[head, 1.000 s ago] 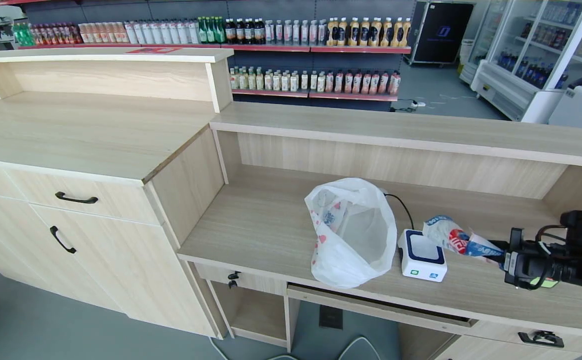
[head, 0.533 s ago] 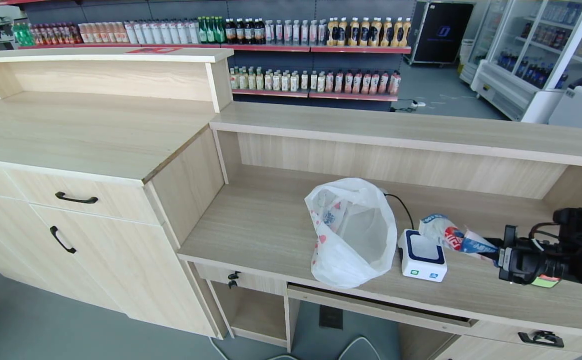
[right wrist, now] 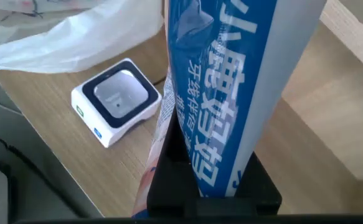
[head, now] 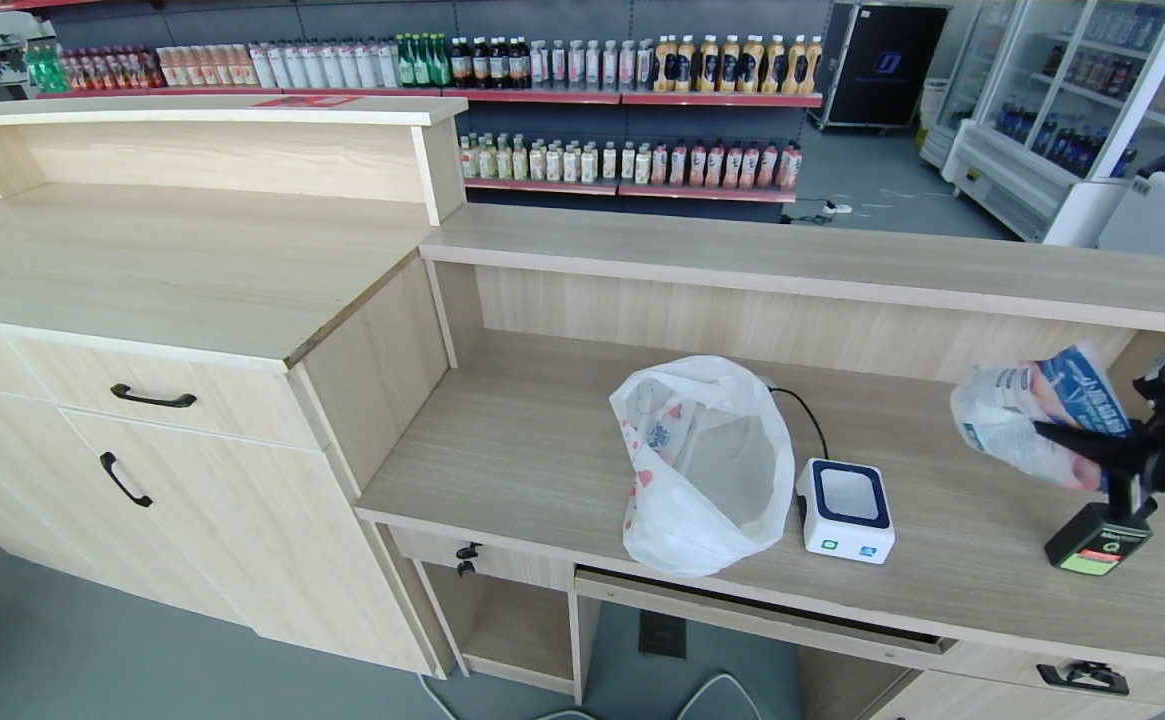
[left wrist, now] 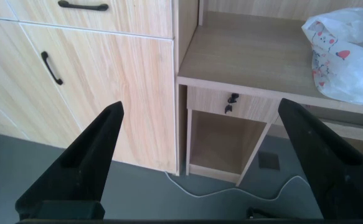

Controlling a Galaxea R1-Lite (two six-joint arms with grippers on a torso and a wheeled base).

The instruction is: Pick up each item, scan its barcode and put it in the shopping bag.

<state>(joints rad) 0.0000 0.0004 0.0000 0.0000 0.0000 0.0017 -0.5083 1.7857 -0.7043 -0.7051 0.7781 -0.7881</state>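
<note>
One packet [head: 1032, 415] is clamped in the right gripper [head: 1070, 440], raised well right of the scanner [head: 845, 510]. The shopping bag [head: 702, 465] stands open just left of the scanner, and a black cable [head: 808, 418] runs behind it. The left wrist view shows the left gripper [left wrist: 201, 107] with its fingers spread apart, well left of the scanner.

The right gripper [head: 1067, 442] is held up at the robot's right, fingers clamped on a blue-and-white packet [head: 1012, 415]. The left gripper [left wrist: 201, 109] is held high, fingers spread wide.

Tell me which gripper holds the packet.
The right gripper: its fingers clamp the packet above the counter. The left gripper is open, empty.
</note>
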